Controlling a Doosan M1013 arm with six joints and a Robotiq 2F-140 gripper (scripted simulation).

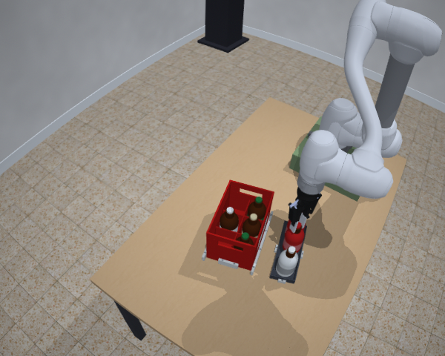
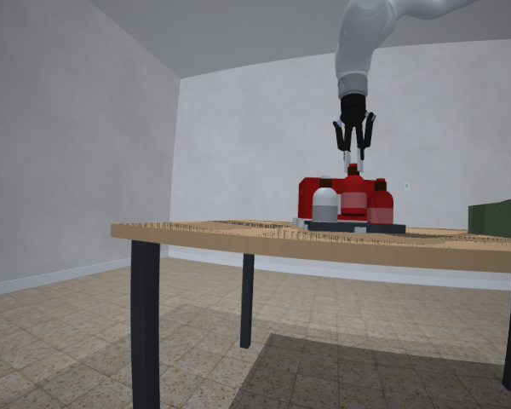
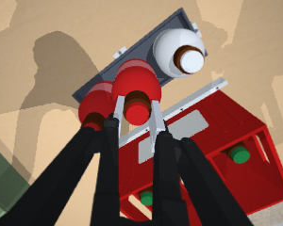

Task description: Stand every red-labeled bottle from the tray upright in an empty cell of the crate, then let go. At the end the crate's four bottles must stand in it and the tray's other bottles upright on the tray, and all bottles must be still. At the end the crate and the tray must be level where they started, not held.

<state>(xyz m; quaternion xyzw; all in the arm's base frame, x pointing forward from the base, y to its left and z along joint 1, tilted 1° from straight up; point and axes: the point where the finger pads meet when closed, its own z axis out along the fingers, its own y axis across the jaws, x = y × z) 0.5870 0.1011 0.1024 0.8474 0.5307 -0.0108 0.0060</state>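
Observation:
My gripper (image 1: pixel 297 225) (image 2: pixel 353 165) (image 3: pixel 137 107) is shut on the neck of a red-labeled bottle (image 1: pixel 294 240) (image 2: pixel 353 189) (image 3: pixel 137 82), holding it upright a little above the tray (image 1: pixel 276 277) (image 2: pixel 326 227) (image 3: pixel 165 29). Another red-labeled bottle (image 2: pixel 380 206) (image 3: pixel 95 103) stands upright at one tray end, mostly hidden in the top view. A white bottle (image 1: pixel 286 264) (image 2: pixel 324 202) (image 3: pixel 169 49) stands upright at the other end. The red crate (image 1: pixel 215 247) (image 2: pixel 305 200) (image 3: pixel 222 113) holds several upright brown bottles; its back-left and front-left cells in the top view look empty.
The crate stands close beside the tray, its walls rising around the cells. White brackets (image 1: pixel 228 262) sit at the crate's base. The green base block (image 1: pixel 294 162) (image 2: pixel 489 217) of the arm is behind the tray in the top view.

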